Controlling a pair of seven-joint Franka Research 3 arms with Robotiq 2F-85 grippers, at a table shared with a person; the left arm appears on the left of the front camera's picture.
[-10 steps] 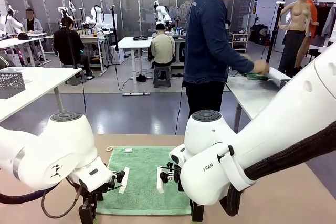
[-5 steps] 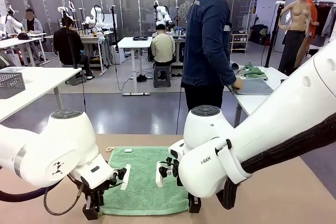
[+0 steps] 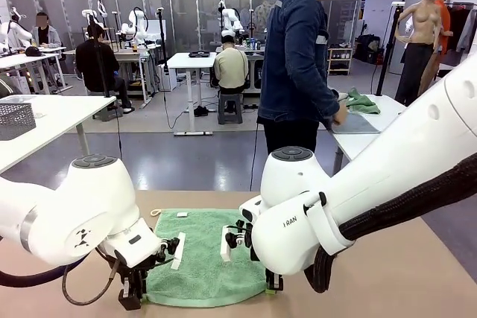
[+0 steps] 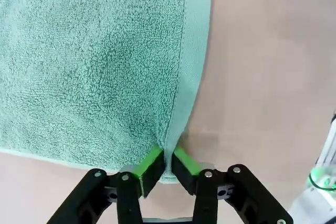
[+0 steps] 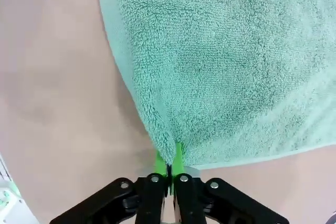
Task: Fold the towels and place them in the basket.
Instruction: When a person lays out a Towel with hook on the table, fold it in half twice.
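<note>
Your left pincer (image 4: 167,160) and right pincer (image 5: 169,162) each pinch a near corner of the green towel (image 3: 205,255), spread flat on the tabletop (image 4: 262,51), likely so the edge lifts evenly for folding.

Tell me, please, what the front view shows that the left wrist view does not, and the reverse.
Front view: a person standing beyond the table, a white tag near the far edge of the towel, and the right gripper at its near right corner. Left wrist view: close up, the left gripper with its green pads pinched on a towel corner, the hem puckered between them. Both: the green towel lying spread on the tan table.
</note>
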